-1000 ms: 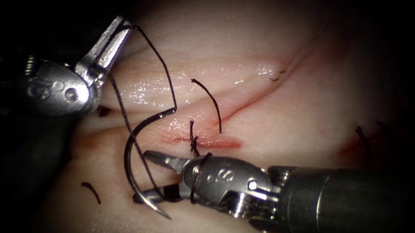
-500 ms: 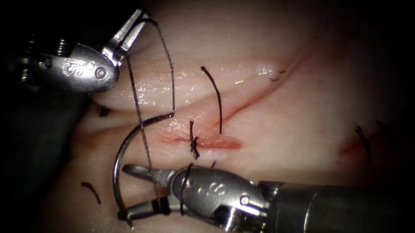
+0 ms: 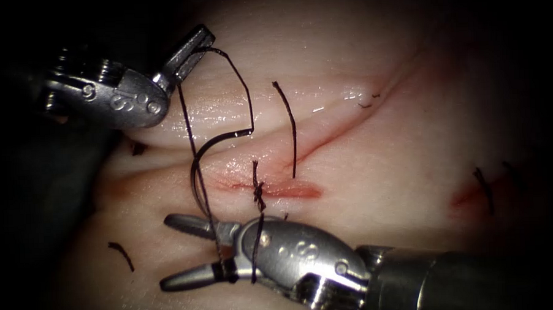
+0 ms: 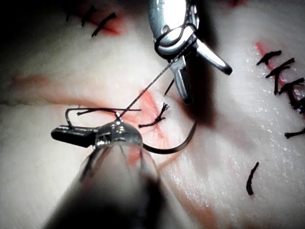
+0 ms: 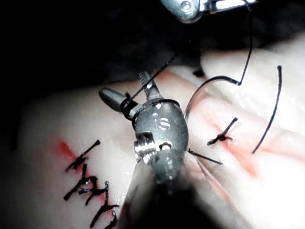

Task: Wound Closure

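Surgical practice bench, sutured tissue (image 3: 363, 170), endoscope lighting, dark surround

Left pincer (image 3: 194, 49) closed, right pincer (image 3: 185, 251) spread.

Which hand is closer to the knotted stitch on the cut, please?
The right. The right hand sits just below the knotted stitch, jaws open with thread wound round its neck. The left hand is well above, shut on the thread.
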